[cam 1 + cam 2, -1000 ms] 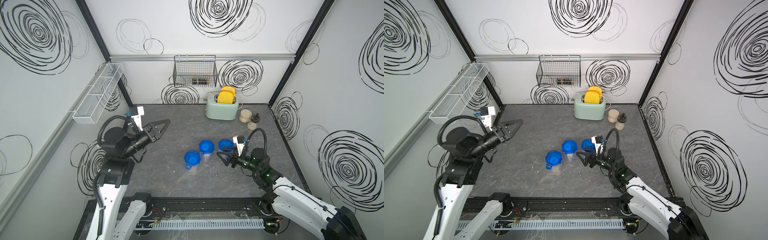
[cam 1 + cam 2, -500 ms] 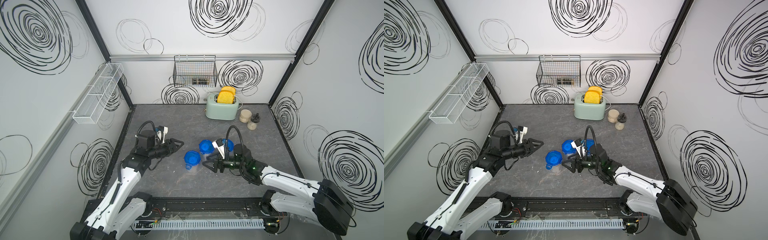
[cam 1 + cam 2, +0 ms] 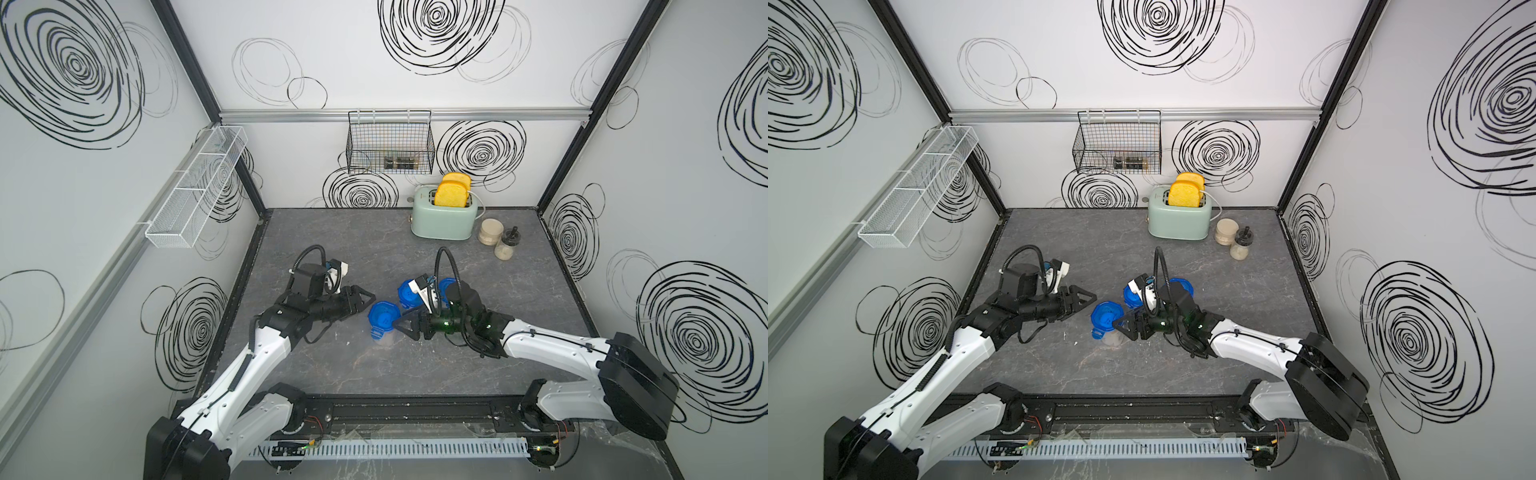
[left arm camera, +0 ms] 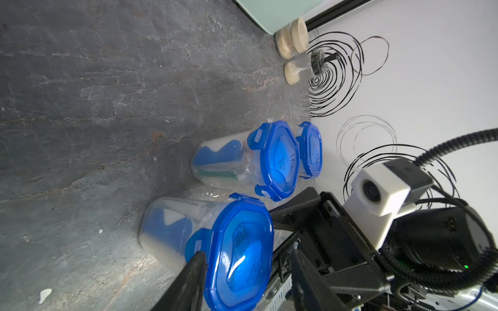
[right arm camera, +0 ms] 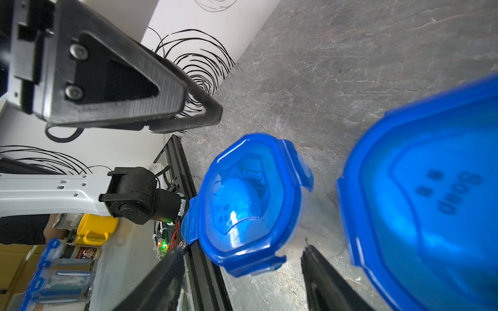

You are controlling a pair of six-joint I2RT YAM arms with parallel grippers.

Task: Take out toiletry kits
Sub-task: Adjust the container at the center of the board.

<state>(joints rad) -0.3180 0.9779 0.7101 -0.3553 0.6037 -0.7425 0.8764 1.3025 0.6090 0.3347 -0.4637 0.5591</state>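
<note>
Currently, near jar [image 3: 381, 332]: lidded, kit [image 4: 172, 229] inside.
Left gripper [image 4: 246, 258]: part open, short of lid [image 4: 237, 242], for unclipping.
Right gripper [image 5: 242, 250]: spread, empty, for bracing.

White walls [image 3: 374, 62] scrawled with black swirls enclose a dark grey, marbled surface [image 3: 353, 241]. A black wire basket [image 3: 390, 141] hangs from an aluminium rail [image 3: 291, 115] on the back wall; a white mesh shelf [image 3: 195, 195] lines the left wall.

I can make out two toiletry kits through clear walls, low and centre in the left wrist view. The nearer kit [image 4: 172, 229] shows blue over white. The farther kit [image 4: 218, 164] shows blue, green and white. Both are packed inside upright jars [image 4: 204, 142] with the lids [image 4: 280, 159] on. I cannot see what the third jar [image 4: 311, 149] holds.
</note>
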